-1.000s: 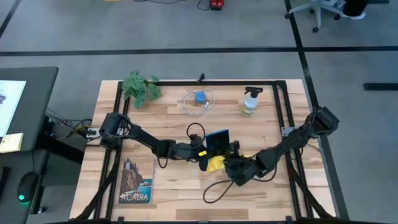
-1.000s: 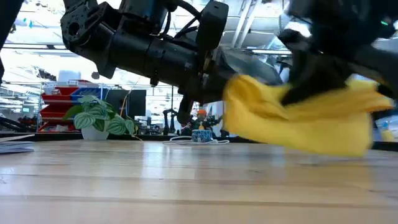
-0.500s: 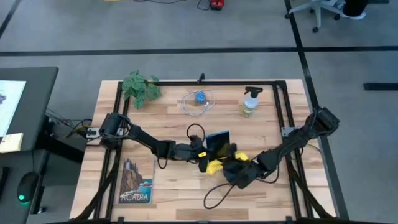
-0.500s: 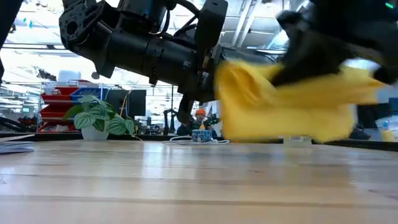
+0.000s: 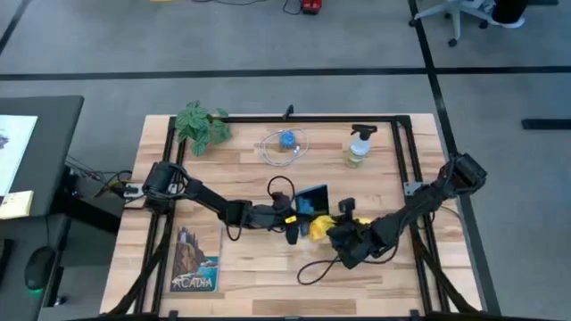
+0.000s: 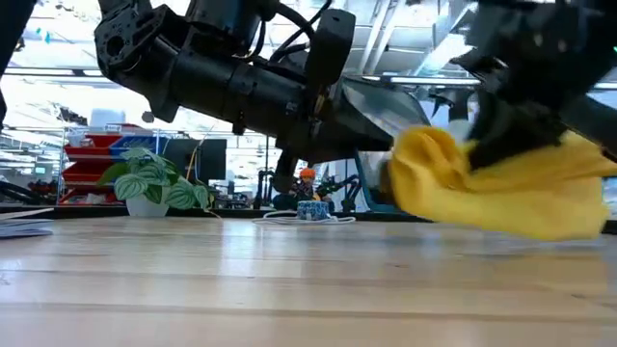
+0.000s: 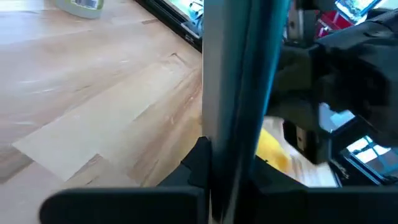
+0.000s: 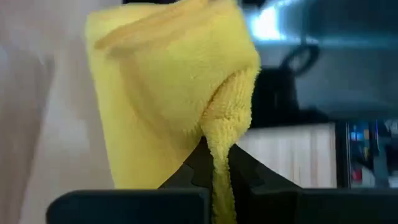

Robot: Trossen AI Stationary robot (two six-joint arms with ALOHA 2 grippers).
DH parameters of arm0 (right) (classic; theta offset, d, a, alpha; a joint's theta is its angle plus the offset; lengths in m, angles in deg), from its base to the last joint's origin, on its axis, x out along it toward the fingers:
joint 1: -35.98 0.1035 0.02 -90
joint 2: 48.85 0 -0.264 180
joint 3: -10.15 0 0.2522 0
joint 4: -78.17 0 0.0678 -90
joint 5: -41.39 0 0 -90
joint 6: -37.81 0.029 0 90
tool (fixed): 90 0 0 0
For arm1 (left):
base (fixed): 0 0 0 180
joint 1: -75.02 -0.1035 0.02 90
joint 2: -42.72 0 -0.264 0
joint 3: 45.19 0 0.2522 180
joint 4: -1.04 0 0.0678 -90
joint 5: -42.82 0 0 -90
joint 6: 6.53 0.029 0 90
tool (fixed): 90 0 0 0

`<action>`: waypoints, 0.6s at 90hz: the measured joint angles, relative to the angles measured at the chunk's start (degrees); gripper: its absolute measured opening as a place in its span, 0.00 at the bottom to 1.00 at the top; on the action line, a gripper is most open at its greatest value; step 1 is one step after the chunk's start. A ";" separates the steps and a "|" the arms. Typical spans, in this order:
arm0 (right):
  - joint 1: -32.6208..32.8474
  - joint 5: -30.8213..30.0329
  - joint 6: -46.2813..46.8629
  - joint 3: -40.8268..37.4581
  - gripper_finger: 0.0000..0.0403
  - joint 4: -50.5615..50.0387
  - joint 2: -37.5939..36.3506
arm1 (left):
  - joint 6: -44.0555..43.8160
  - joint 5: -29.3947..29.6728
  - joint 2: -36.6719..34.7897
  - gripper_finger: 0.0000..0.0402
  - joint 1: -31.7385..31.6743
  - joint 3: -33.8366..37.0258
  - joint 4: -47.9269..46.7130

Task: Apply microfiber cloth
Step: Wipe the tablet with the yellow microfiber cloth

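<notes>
Wooden desk w/ black frame rails along the edges. Back left corner: small leafy plant; in the low view it sits in a white pot. Back centre: small blue object inside a loop of white cable. Back right: clear spray bottle, upright. Front left: book lying flat, cover reads "ACADIA". Black cable loops across the front of the desk. Off the desk: office chair at top right, second desk w/ papers at left.
</notes>
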 joint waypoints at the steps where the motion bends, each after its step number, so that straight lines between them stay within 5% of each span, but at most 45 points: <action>1: 0.10 0.00 0.67 -0.35 0.00 0.15 -0.08 | -0.02 -0.14 0.00 0.02 0.01 0.00 -0.14; 11: 0.56 4.12 5.63 -5.67 0.00 2.99 -1.65 | -0.01 -0.87 0.00 0.02 0.11 0.00 -1.06; 32: 0.30 26.68 8.09 -13.18 0.00 16.77 -7.04 | 0.41 -0.85 0.00 0.02 0.13 0.00 -1.16; 54: -2.17 28.78 6.56 -15.61 0.08 30.21 -6.46 | 1.37 -0.66 -0.32 0.02 0.11 0.00 -1.76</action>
